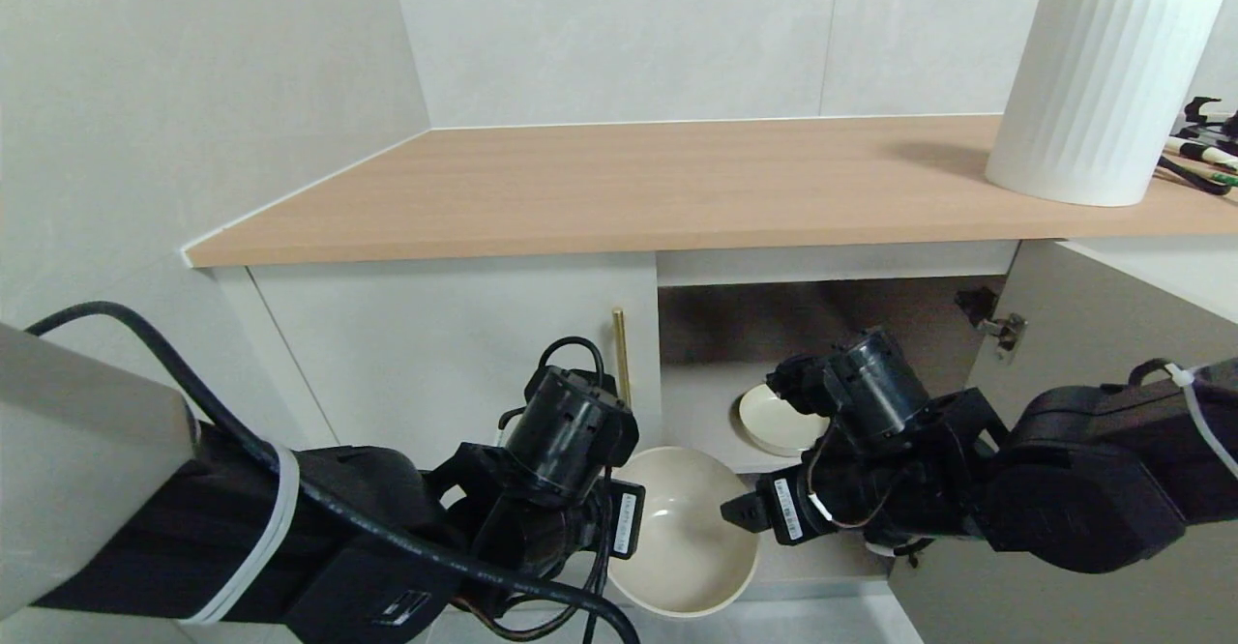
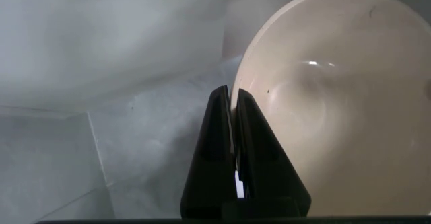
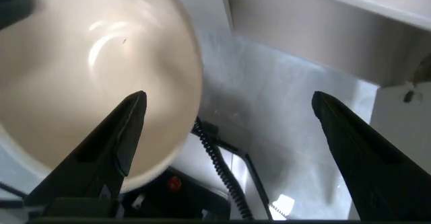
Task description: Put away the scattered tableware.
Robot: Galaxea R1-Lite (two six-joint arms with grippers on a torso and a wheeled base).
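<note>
— Where's the bowl?

— In the air in front of the open cabinet, low down, below the level of its shelf. It's cream, plain, and tilted so its hollow faces up and outward. Pale tiled floor lies beneath it.

— What has it?

— The left hand. Its two fingers are pressed together on the bowl's rim, one on each face of the wall, at the side nearest the closed door.

— And the right hand?

— At the bowl's opposite edge, fingers spread wide with the rim between them. One finger overlaps the rim in the right wrist view; whether it touches, I cannot tell.

— Any other tableware?

— A small plate, cream too, lying flat on the shelf inside the cabinet, behind the right arm and farther in than the bowl.

— The cabinet itself?

— White. Its right-hand door is swung out towards the robot's right; the closed door next to it carries a slim brass handle along its edge.

— Above that?

— A light wooden table running into the corner of pale tiled walls. At its right end stands a tall white ribbed container, and a few utensils lie just past it at the edge.
</note>
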